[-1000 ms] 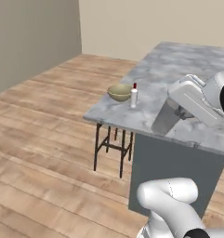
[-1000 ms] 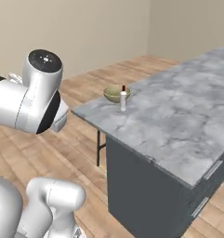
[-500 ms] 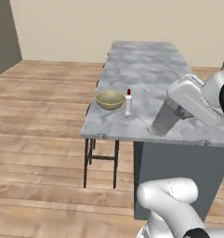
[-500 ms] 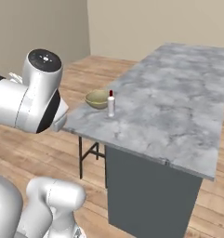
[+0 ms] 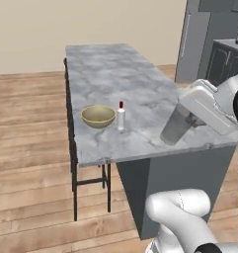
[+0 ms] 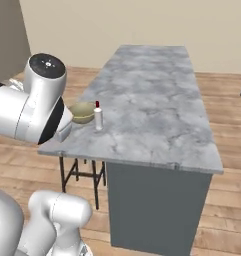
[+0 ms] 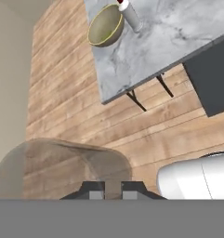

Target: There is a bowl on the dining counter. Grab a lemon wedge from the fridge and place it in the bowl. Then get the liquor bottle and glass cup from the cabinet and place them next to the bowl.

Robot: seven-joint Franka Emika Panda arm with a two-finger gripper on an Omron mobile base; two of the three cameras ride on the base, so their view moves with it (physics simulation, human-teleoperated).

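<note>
The dull yellow-olive bowl (image 5: 98,116) (image 6: 83,112) (image 7: 105,25) sits near the front left corner of the dining counter (image 5: 125,79) (image 6: 157,100) (image 7: 174,28). Right beside it stands the pale liquor bottle (image 5: 121,116) (image 6: 98,118) (image 7: 128,12) with its red cap. My gripper (image 5: 183,120) (image 7: 112,193) is shut on the grey translucent glass cup (image 5: 174,130) (image 7: 62,167), held in the air in front of the counter, well to the right of the bottle. In the right base view the arm's large joint hides the hand.
The grey fridge (image 5: 197,39) stands at the back right, with dark base cabinets (image 5: 224,62) beside it. A black stool (image 5: 88,175) (image 6: 79,172) is tucked under the counter's left side. Wooden floor (image 5: 26,148) lies open to the left.
The whole picture has swung as the base moved: the counter with bowl and bottle is now closer and more central, and the fridge has come into view. The cup stays in my gripper.
</note>
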